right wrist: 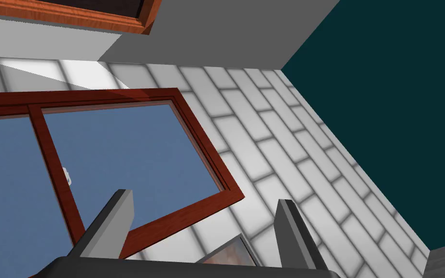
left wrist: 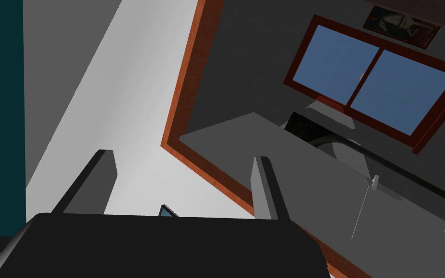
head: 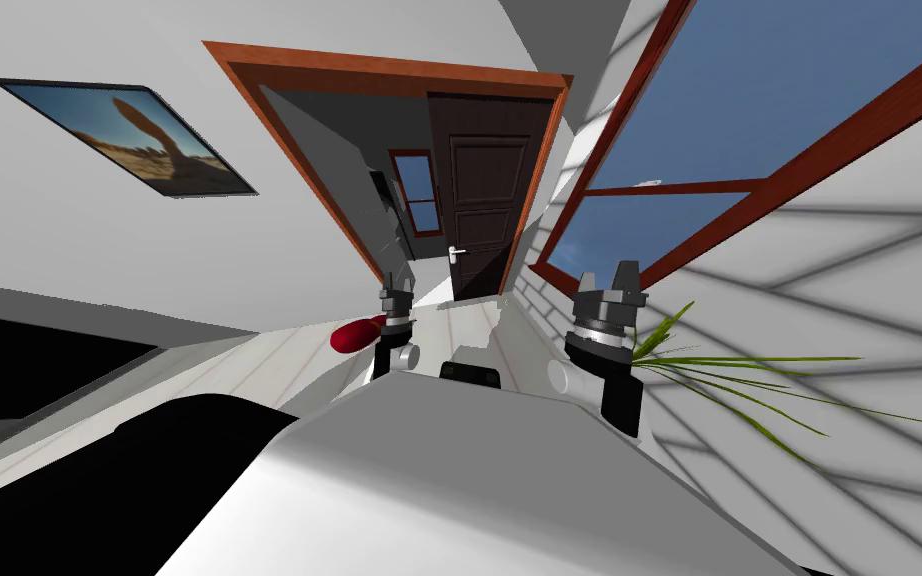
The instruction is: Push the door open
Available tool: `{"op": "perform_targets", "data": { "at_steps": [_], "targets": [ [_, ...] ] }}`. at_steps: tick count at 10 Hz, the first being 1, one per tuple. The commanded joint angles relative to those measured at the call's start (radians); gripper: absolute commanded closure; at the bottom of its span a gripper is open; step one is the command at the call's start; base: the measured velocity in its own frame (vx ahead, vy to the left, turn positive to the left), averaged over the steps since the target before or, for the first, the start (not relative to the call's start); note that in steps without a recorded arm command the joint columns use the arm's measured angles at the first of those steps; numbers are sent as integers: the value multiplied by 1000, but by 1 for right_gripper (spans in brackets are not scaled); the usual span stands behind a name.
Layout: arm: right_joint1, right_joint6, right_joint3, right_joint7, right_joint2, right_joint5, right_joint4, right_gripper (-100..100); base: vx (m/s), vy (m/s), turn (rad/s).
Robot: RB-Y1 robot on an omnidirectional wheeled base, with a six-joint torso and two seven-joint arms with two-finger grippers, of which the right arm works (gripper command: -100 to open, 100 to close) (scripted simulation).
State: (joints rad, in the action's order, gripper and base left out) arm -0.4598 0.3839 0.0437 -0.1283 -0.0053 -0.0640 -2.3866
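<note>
A dark brown panelled door [head: 479, 190] with a white handle [head: 457, 251] stands swung inward at the right side of its red-brown frame [head: 279, 130]. The doorway lies straight ahead, some way off. My left gripper [head: 396, 288] is raised in front of the opening, apart from the door. The left wrist view shows that gripper [left wrist: 183, 183] open and empty, with the door frame [left wrist: 187, 96] past its fingers. To the right of the doorway my right gripper [head: 625, 272] is also raised; its own view shows the gripper [right wrist: 204, 217] open and empty.
Through the doorway I see a grey counter [left wrist: 274, 149] and a window [left wrist: 376, 87]. A red rounded object [head: 354, 335] lies beside my left forearm. A green plant [head: 709, 370] spreads at the right, under a large window [head: 749, 120]. A framed picture [head: 129, 135] hangs on the left wall.
</note>
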Motion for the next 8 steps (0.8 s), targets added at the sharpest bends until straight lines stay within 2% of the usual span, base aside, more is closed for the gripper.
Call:
{"op": "perform_targets", "data": {
  "at_steps": [1,5,8],
  "targets": [
    [15,-2,0,6,-7,3,32,-100,94,25,59],
    [46,-7,0,18,-20,9,95,-100,139,40,42],
    [79,-12,0,31,-31,16,164,-100,130,38,55]
  ]
}}
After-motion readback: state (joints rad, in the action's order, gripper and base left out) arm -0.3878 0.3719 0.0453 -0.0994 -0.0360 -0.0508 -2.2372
